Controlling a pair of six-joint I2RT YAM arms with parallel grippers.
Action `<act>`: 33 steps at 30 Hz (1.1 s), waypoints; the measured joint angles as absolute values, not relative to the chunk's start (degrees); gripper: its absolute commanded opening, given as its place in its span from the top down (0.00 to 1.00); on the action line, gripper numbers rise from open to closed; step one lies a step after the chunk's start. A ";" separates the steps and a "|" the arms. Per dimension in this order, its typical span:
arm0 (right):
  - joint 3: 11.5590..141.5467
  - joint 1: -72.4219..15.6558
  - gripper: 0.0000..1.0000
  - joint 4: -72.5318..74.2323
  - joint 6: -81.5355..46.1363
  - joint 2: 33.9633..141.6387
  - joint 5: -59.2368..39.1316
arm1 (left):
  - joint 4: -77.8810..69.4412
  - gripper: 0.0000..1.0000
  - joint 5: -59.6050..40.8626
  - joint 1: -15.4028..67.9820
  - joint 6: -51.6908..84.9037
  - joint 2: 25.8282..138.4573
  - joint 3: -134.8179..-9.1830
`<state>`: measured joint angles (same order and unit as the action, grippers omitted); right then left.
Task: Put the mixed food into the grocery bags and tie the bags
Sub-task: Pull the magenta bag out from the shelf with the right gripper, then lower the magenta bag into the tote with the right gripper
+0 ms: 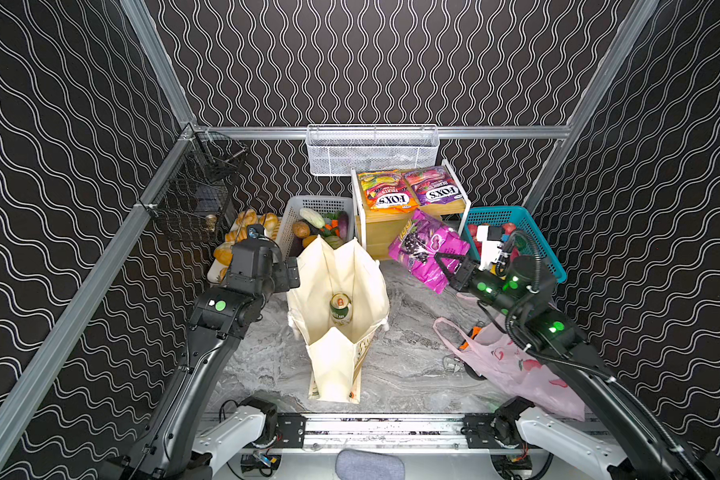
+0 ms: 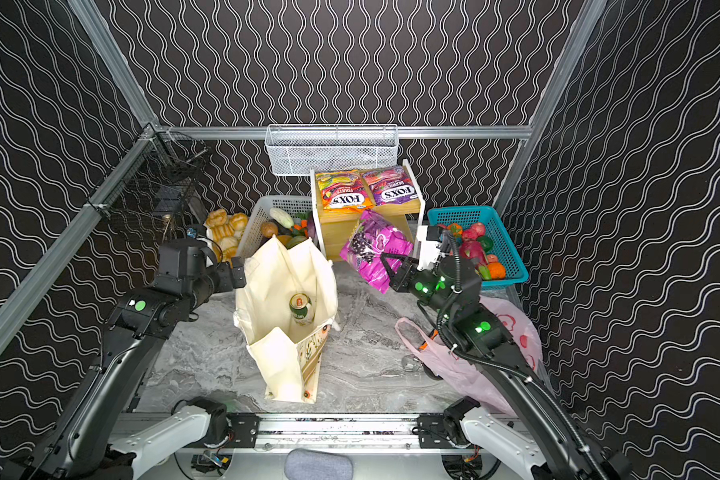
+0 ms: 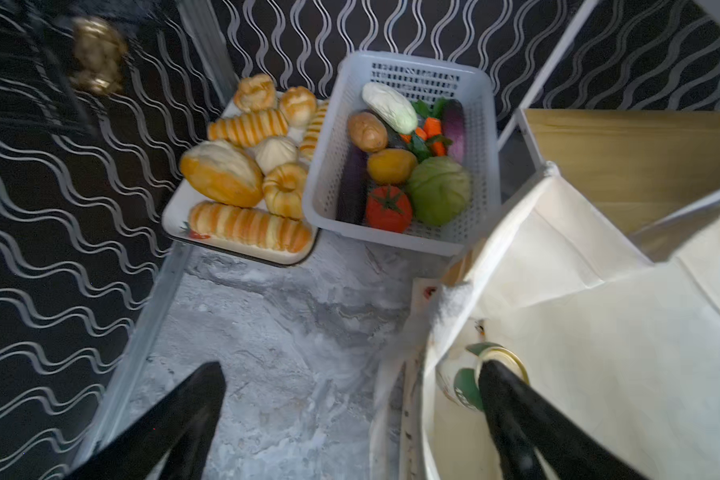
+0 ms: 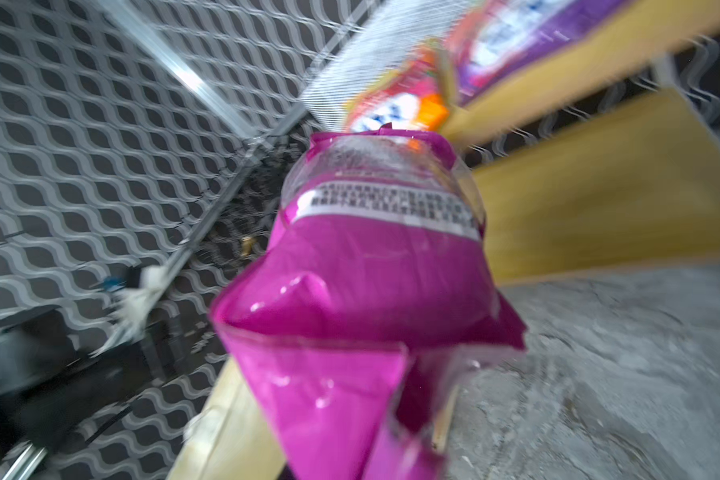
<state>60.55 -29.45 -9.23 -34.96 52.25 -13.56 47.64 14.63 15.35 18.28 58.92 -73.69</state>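
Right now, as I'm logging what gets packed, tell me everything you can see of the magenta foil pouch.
The glossy magenta foil pouch is puffy and crinkled, printed with dark berries and a heart; its back carries a white text panel. The right end effector is shut on one sealed end, holding it tilted off the grey marble-look tabletop, before the white-framed wooden shelf, right of the cream canvas tote.
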 measured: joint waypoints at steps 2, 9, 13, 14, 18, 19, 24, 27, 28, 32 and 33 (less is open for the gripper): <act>65.71 -29.47 0.98 -13.21 -33.19 53.39 -17.91 | 47.68 0.06 10.37 14.31 18.61 59.31 -73.23; 89.91 -33.04 0.96 -34.61 -25.76 70.32 -28.82 | 47.37 0.35 -0.34 13.87 19.70 57.74 -68.40; 101.23 -38.22 0.95 -47.37 -22.85 79.46 -29.26 | 47.24 0.45 -2.13 13.87 19.75 57.19 -67.99; 104.27 -39.44 0.95 -49.69 -22.22 82.17 -28.99 | 47.27 0.49 -2.48 13.87 19.73 57.34 -67.99; 112.38 -44.01 0.95 -56.86 -21.45 90.98 -25.23 | 47.35 0.61 -3.86 13.87 19.14 58.11 -67.99; 114.04 -44.91 0.94 -58.54 -21.47 92.92 -24.40 | 47.40 0.64 -4.10 13.87 19.09 58.17 -67.99; 127.07 -50.83 0.92 -68.01 -21.65 106.65 -20.62 | 46.72 0.94 -5.39 13.87 18.39 57.12 -67.09; 128.90 -53.30 0.90 -70.39 -21.63 111.57 -21.82 | 45.93 1.00 -6.28 13.87 17.85 56.64 -66.19; 128.60 -53.93 0.90 -71.05 -21.65 112.62 -22.17 | 45.80 1.00 -6.39 13.87 17.85 56.64 -66.08; 126.76 -54.54 0.88 -73.47 -21.87 115.68 -23.57 | 45.25 1.00 -6.39 13.87 17.89 56.38 -65.63; 126.13 -54.63 0.86 -73.43 -21.87 116.40 -23.86 | 45.04 1.00 -6.39 13.87 17.93 56.18 -65.32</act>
